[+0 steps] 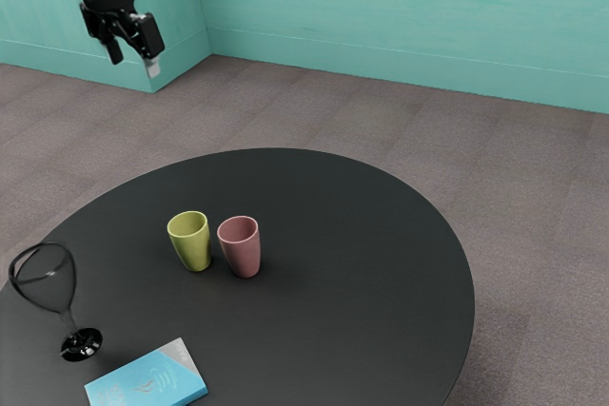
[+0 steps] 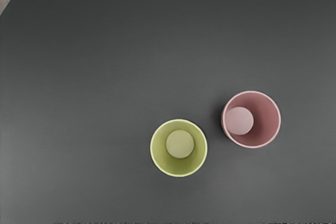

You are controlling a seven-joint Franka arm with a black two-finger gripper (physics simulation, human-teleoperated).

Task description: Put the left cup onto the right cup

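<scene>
Your gripper (image 1: 133,61) hangs high above table (image 1: 381,263), fingers spread, holding nothing. Green cup (image 1: 190,240) stands upright just beside pink cup (image 1: 239,245), on exterior view's left, small gap between. Likely light, stiff, slick-walled. Pinch across rim wall, on side away from pink cup.

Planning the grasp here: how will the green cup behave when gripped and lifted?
The green cup looks rigid and hollow, so it is probably light and stiff. Its smooth sides may be slippery, though widening toward the rim should resist sliding down. Narrow base, upright: a sideways push might tip it into the pink cup nearby.
</scene>
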